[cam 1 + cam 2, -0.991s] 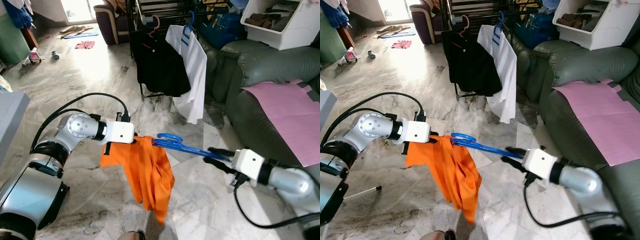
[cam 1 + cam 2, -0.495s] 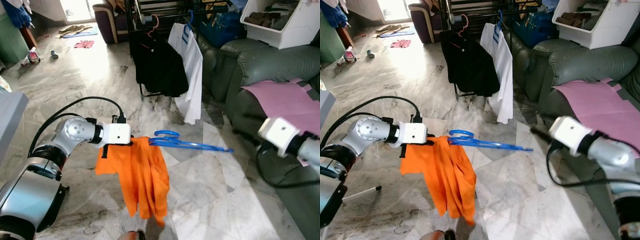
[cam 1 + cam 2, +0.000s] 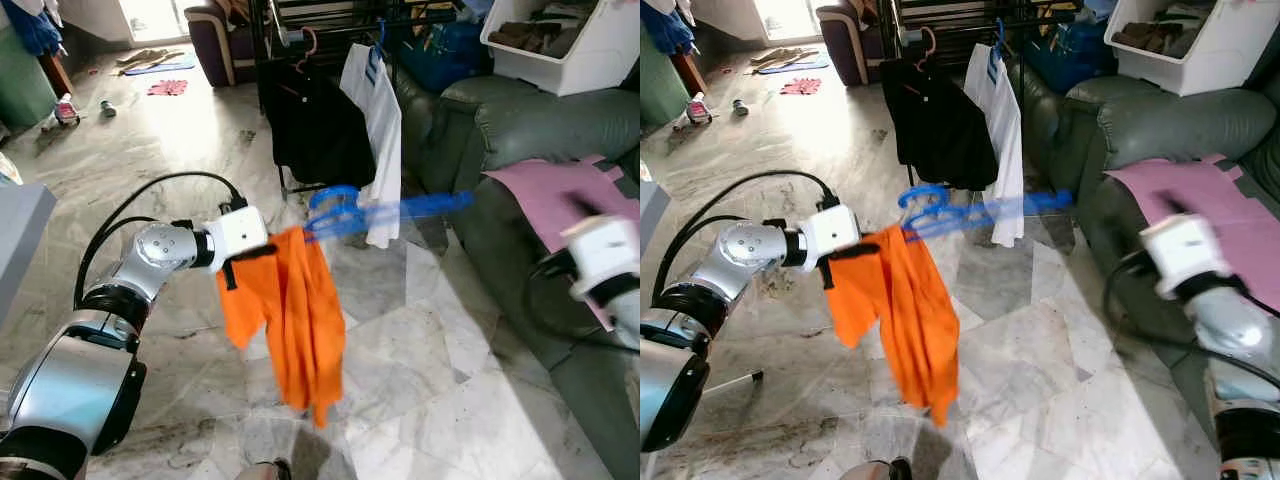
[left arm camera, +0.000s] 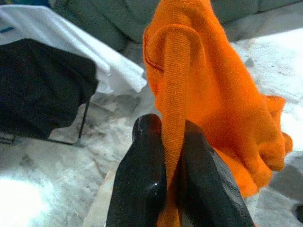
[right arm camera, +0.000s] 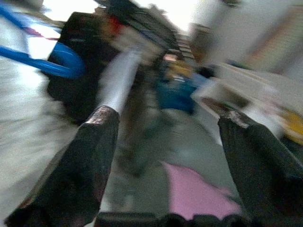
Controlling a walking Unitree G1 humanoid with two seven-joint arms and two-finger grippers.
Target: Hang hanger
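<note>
The blue hanger (image 3: 385,212) sits in mid-air above the marble floor (image 3: 420,400), motion-blurred, its hook end at the left next to the orange shirt (image 3: 295,300) and its far end pointing right toward the sofa (image 3: 500,150). The orange shirt hangs from the hook end and droops toward the floor.

The left gripper (image 4: 173,156) is closed tight on a fold of the orange shirt; in the left wrist view both black fingers (image 4: 142,184) press the fabric between them. In the left eye view this gripper is left of the shirt's top edge, at the end of the extended silver left arm (image 3: 150,265).

The right gripper (image 5: 165,156) is wide open and holds nothing; its two fingers stand well apart in the right wrist view. The right arm (image 3: 605,265) is at the right of the scene, in front of the sofa and well apart from the hanger.

Farther away, a clothes rack (image 3: 300,20) carries a black garment (image 3: 315,130) and a white shirt (image 3: 385,140). A pink sheet (image 3: 560,190) lies on the sofa seat.
</note>
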